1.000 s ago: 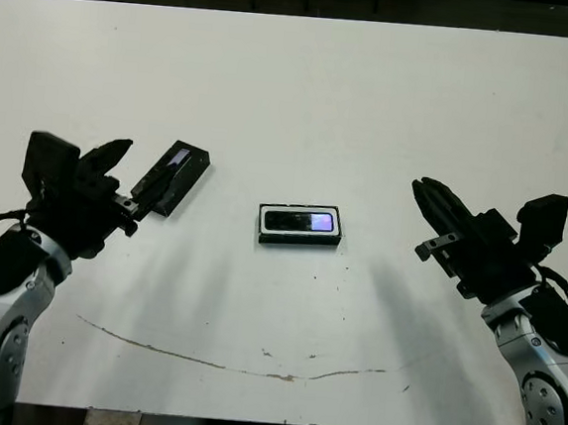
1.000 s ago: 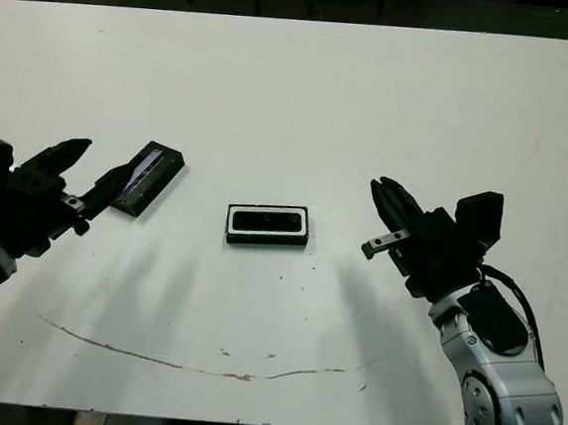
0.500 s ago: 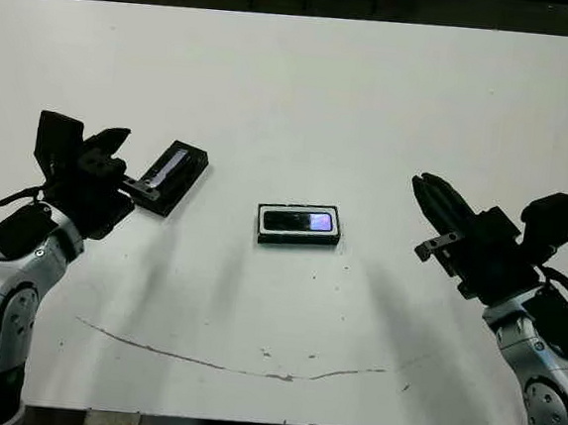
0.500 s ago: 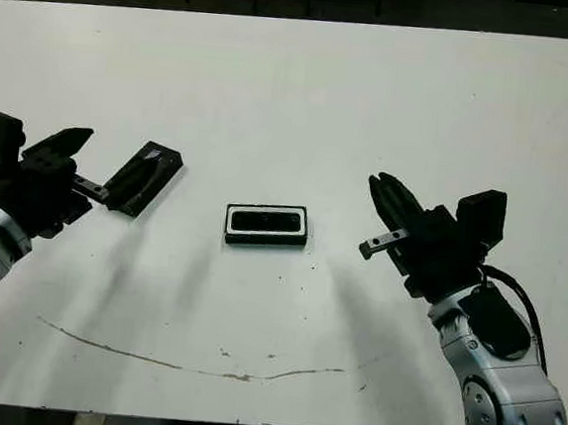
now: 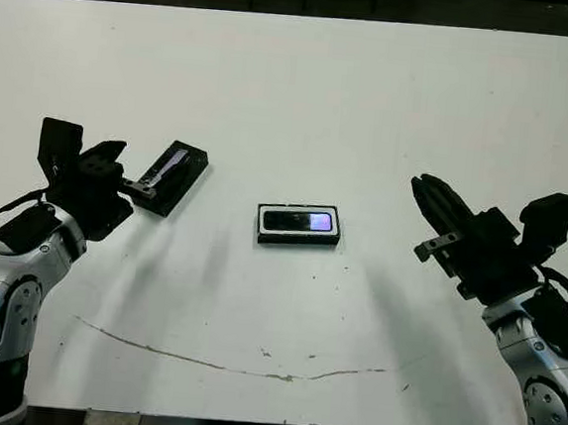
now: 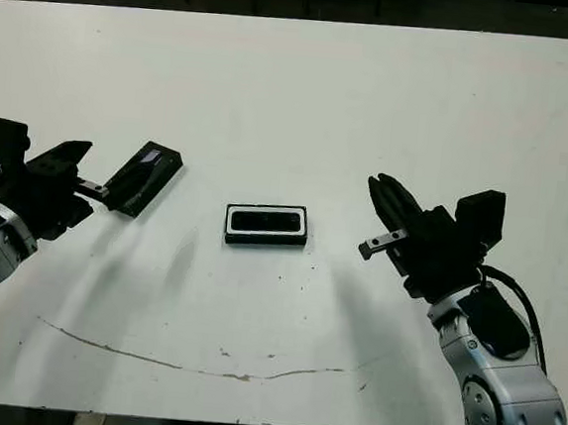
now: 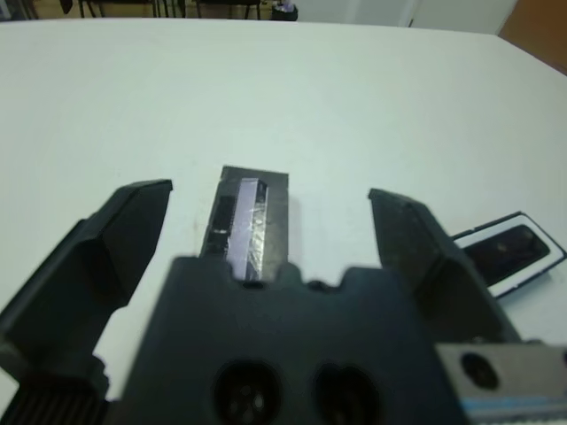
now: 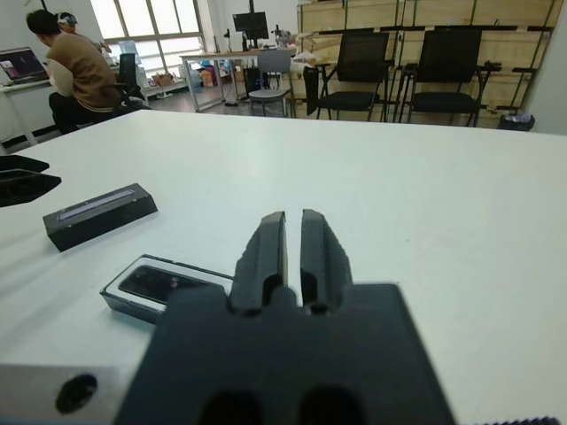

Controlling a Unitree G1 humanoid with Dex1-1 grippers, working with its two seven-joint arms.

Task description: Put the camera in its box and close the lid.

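Note:
The box [image 5: 262,233], a shallow black-rimmed tray with a white inside, lies at the table's middle. The camera [image 5: 301,220] rests inside it, its glossy face reflecting purple. To the left lies the lid [image 5: 175,176], black with a greyish window strip, flat on the table and slanted. My left gripper [image 5: 133,172] is open at the lid's near end. In the left wrist view the lid [image 7: 251,226] lies between the two spread fingers [image 7: 133,212], which do not touch it. My right gripper [image 5: 422,188] hovers right of the box, empty, its fingers [image 8: 266,243] pressed together.
A thin brown curved mark [image 5: 231,365] runs across the table near its front edge. Beyond the far edge, the right wrist view shows chairs [image 8: 363,75] and a seated person [image 8: 69,66] at a desk.
My left gripper has opened wider and moved slightly down and to the right, and the lid lies as before on the table. The right arm, box and camera have not moved.

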